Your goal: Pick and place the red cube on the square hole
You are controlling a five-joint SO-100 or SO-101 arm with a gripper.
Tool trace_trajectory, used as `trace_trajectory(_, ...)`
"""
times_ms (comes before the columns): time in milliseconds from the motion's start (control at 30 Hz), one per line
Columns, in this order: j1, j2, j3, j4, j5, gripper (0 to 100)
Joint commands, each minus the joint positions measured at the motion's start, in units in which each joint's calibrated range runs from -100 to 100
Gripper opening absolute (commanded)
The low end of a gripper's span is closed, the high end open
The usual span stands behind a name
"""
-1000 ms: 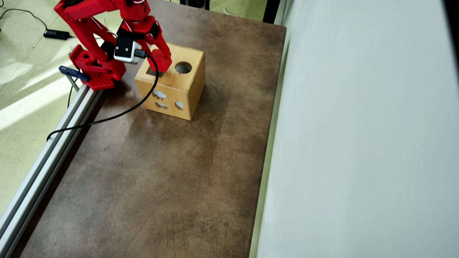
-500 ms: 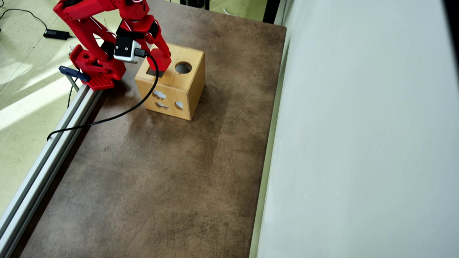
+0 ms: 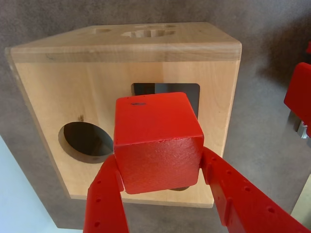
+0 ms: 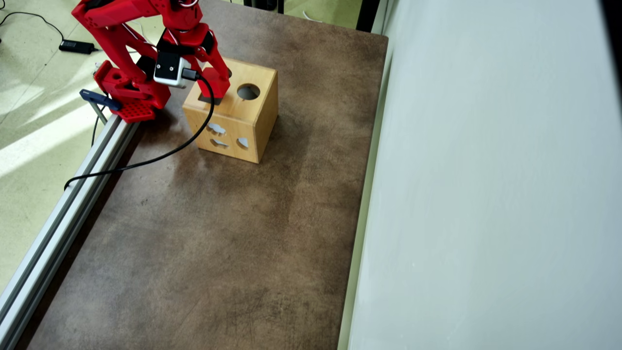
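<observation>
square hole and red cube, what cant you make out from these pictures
- Square hole: in the wrist view only its top strip shows; the red cube covers the rest, so alignment cannot be judged.
- Red cube in the overhead view: partly visible, but hard to tell apart from the red fingers.
- Gap between the cube and the wooden box: neither view shows it.
- Round hole: interior too dark in the wrist view.

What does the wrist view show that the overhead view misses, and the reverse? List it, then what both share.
Only the wrist view shows the red cube clearly, clamped in the gripper in front of the square hole. Only the overhead view shows the arm's base, the black cable, the aluminium rail and the box's cutout side face. Both show the wooden box and its round hole.
</observation>
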Motion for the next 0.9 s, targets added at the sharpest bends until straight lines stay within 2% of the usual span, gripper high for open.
trace_trajectory(0,0.30,-2.05,-0.16,0.49,0.34,19)
trace_trajectory(867,0.30,-2.14,3.95,0.57,0.49,19)
